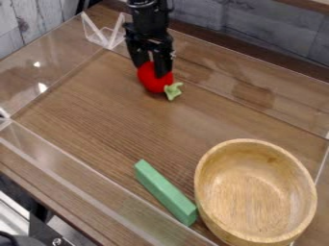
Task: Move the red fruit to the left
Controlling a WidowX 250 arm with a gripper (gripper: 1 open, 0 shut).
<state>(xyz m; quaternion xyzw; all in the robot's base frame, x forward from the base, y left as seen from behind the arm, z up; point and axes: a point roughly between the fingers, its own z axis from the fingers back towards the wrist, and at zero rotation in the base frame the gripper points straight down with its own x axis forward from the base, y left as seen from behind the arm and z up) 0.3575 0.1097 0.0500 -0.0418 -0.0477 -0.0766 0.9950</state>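
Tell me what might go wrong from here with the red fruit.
The gripper comes down over the far side of the round red fruit, so the fruit might roll out toward the camera. The wire-like stand is close beside the arm, so moving further left could knock it.
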